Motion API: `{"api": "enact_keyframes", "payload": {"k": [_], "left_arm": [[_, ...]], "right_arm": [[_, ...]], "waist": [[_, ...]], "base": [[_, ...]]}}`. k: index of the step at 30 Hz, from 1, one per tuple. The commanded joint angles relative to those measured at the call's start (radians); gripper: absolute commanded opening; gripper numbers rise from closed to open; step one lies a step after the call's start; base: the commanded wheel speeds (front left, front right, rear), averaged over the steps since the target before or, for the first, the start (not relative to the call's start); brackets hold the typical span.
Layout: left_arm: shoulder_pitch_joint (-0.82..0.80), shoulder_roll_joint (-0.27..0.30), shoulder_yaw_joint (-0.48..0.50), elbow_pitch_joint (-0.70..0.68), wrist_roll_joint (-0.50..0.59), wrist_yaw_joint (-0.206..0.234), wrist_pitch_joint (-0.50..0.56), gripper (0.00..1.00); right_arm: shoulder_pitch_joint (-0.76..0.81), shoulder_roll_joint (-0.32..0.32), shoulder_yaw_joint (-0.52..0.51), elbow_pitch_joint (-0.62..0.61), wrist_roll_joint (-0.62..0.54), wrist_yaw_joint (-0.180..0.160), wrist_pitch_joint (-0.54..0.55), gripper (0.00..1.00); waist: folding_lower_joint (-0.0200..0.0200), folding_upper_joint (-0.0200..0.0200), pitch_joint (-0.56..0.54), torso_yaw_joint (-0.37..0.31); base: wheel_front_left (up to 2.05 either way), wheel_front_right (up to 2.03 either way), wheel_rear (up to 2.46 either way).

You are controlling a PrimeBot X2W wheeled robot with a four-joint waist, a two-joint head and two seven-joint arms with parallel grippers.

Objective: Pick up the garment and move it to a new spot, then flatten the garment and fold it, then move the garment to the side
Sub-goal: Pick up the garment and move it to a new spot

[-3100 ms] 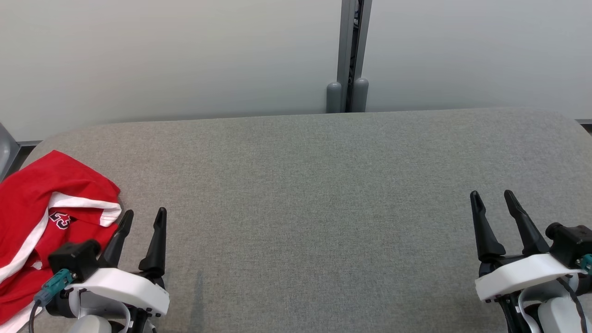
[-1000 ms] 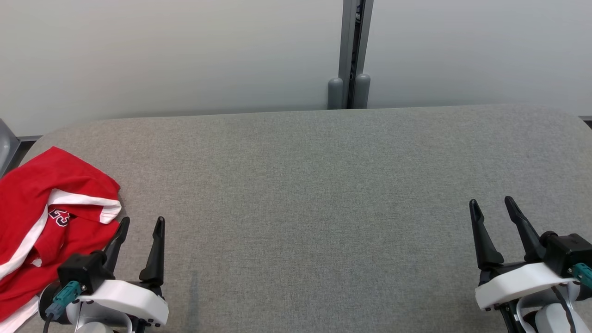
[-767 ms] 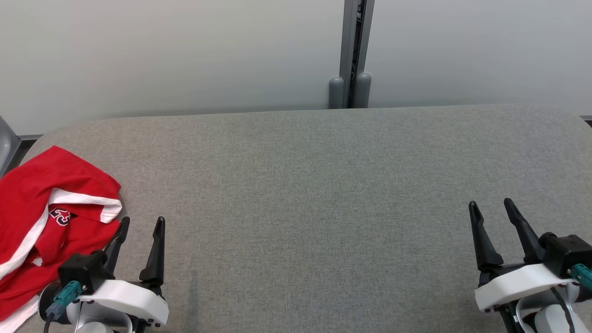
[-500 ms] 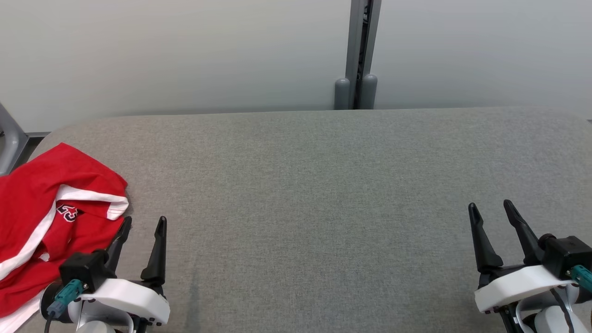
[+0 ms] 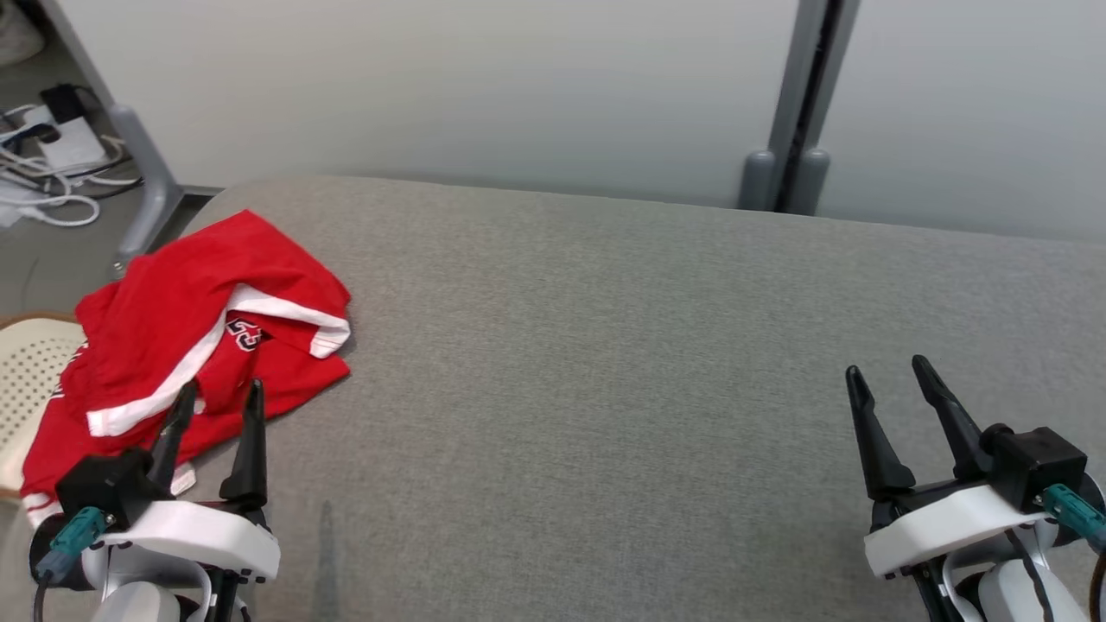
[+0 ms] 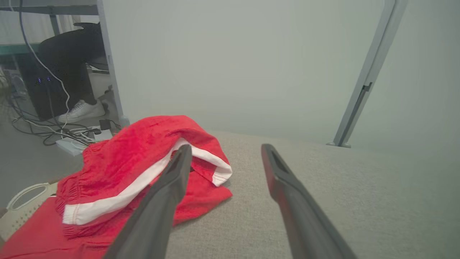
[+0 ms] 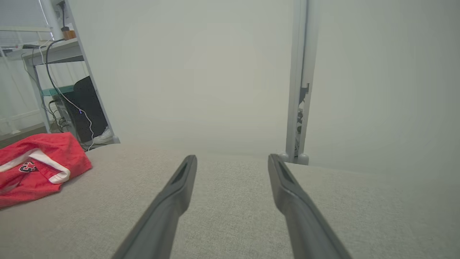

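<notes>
Locate the red shorts (image 5: pixel 199 345): they lie crumpled at the left end of the grey table (image 5: pixel 605 389), unfolded. The left gripper (image 5: pixel 219 389) is poised at their near edge, jaws released and empty. The right gripper (image 5: pixel 887 367) stands at the table's right end, likewise released. Judge no step complete: you must yet perform pick-up, relocation, flattening, folding and set-aside.

Open table (image 5: pixel 605 389), garment (image 5: pixel 173 328) left — wall (image 5: pixel 432 86) behind
</notes>
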State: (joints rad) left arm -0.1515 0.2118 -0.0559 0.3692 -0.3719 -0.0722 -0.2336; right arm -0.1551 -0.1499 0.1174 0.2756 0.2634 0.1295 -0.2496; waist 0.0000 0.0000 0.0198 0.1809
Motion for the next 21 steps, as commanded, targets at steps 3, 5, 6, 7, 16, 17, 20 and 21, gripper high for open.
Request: {"api": "enact_keyframes", "payload": {"k": [3,5,6,7,16,17,20,21], "left_arm": [[-0.008,0.013,0.016,-0.012,-0.013,0.009,-0.006,1.00],[0.005,0.016,0.026,-0.022,-0.019,0.020,-0.010,1.00],[0.010,0.017,0.028,-0.026,-0.020,0.023,-0.009,1.00],[0.014,0.018,0.031,-0.029,-0.023,0.026,-0.009,1.00],[0.033,0.018,0.038,-0.047,-0.036,0.042,-0.007,1.00],[0.033,0.018,0.038,-0.047,-0.036,0.042,-0.007,1.00],[0.040,0.019,0.037,-0.058,-0.036,0.046,-0.002,1.00],[0.041,0.019,0.037,-0.060,-0.037,0.048,-0.001,1.00]], "right_arm": [[-0.006,-0.002,0.016,-0.010,-0.011,0.002,0.006,1.00],[-0.011,0.002,0.032,-0.014,-0.011,0.002,0.010,1.00],[-0.014,0.003,0.036,-0.016,-0.011,0.002,0.013,1.00],[-0.016,0.004,0.039,-0.019,-0.012,0.002,0.013,1.00],[-0.023,0.008,0.072,-0.025,-0.016,0.002,0.020,1.00],[-0.023,0.008,0.072,-0.025,-0.016,0.002,0.020,1.00],[-0.025,0.007,0.073,-0.026,-0.020,0.002,0.019,1.00],[-0.027,0.008,0.075,-0.026,-0.020,0.002,0.018,1.00]], "waist": [[0.0000,0.0000,0.004,0.090],[0.0000,0.0000,0.003,0.135],[0.0000,0.0000,0.004,0.148],[0.0000,0.0000,0.005,0.162],[0.0000,0.0000,0.009,0.254],[0.0000,0.0000,0.009,0.254],[0.0000,0.0000,0.008,0.268],[0.0000,0.0000,0.007,0.271]], "base": [[0.00,0.00,0.00],[0.00,0.00,0.00],[0.00,0.00,0.00],[0.00,0.00,0.00],[0.00,0.00,0.00],[0.00,0.00,0.00],[0.00,0.00,0.00],[0.00,0.00,0.00]]}}
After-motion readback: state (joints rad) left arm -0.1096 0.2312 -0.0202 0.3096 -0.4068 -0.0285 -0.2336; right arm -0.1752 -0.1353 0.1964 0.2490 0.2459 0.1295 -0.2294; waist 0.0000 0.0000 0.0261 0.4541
